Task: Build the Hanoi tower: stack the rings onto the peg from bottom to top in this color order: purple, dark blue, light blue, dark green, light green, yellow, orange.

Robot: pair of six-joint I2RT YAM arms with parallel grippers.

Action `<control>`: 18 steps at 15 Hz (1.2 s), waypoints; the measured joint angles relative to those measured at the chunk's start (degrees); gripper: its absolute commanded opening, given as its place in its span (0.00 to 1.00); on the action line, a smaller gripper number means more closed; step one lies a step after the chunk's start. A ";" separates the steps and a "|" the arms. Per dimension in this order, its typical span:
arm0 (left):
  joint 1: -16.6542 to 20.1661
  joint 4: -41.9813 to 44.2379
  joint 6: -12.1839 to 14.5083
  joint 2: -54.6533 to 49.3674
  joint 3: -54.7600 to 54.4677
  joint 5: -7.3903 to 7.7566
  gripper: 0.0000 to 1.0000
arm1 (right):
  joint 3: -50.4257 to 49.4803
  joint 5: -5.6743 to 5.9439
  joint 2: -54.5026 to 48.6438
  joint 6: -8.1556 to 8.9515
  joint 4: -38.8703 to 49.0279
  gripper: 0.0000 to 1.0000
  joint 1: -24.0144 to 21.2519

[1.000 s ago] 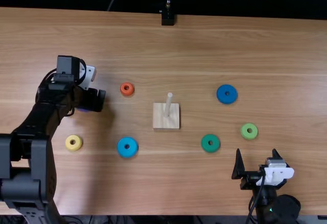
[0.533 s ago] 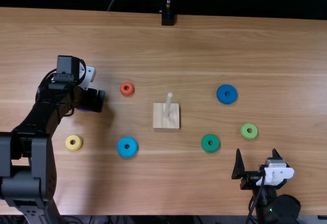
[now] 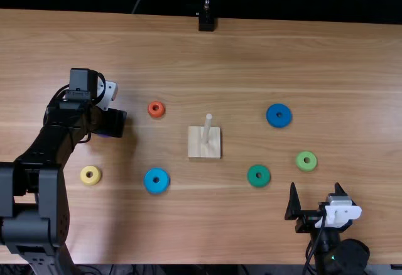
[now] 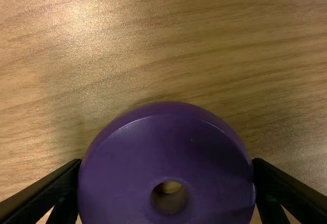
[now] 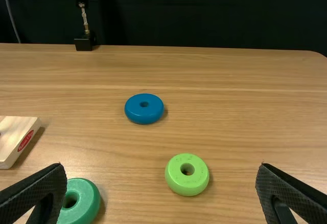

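We record one change against the earlier top views: the left gripper (image 3: 105, 126) has drawn its outer finger slightly inward; the six loose rings, the block and the right gripper (image 3: 315, 189) lie as before. Purple ring (image 4: 166, 152), one: between the left gripper's fingers, both touching its sides, so we enter that gripper as closed on it, at the table's left; whether it is lifted we cannot tell. Right gripper: fingers spread, nothing between them, near edge. Wooden block (image 3: 204, 152) with upright peg (image 3: 207, 125): middle, peg bare. To its left, we count the orange ring (image 3: 151, 110), yellow ring (image 3: 90, 181) and light blue ring (image 3: 150, 185); to its right, the dark blue ring (image 3: 272, 119), light green ring (image 3: 300, 163) and dark green ring (image 3: 252, 179)
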 measured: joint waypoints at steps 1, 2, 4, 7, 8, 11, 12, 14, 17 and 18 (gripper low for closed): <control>-0.02 -0.26 0.00 -0.17 0.00 0.02 0.00 | 0.00 0.00 0.00 -0.04 0.02 1.00 0.00; -0.02 -1.07 -0.02 -0.74 0.02 -0.02 0.00 | 0.00 0.00 0.00 -0.02 0.00 1.00 0.02; -0.02 -5.90 -0.04 -2.80 2.03 -0.20 0.00 | 0.00 0.02 0.00 -0.02 0.00 1.00 0.02; -0.07 -22.34 -0.02 -7.67 11.06 -0.22 0.00 | 0.00 -0.02 0.00 -0.02 0.02 1.00 0.02; -0.07 -27.02 -0.04 -9.20 14.03 -0.24 0.00 | 0.00 0.00 0.00 -0.04 0.02 1.00 0.02; -0.66 -35.04 -0.09 -11.98 20.39 -1.77 0.00 | 0.00 -0.02 0.00 -0.02 0.00 1.00 0.02; -1.79 -36.52 -0.09 -12.55 22.16 -2.08 0.00 | 0.00 -0.02 0.00 -0.02 -0.02 1.00 0.02; -6.43 -37.57 -0.46 -13.33 25.16 -2.38 0.00 | 0.00 -0.02 0.00 -0.02 0.02 1.00 0.02; -14.69 -37.05 -5.18 -13.57 25.55 -2.43 0.00 | 0.00 -0.02 0.00 -0.02 -0.02 1.00 0.02; -16.94 -37.00 -6.78 -13.62 25.57 -2.43 0.00 | 0.02 0.00 0.00 -0.04 0.00 1.00 0.00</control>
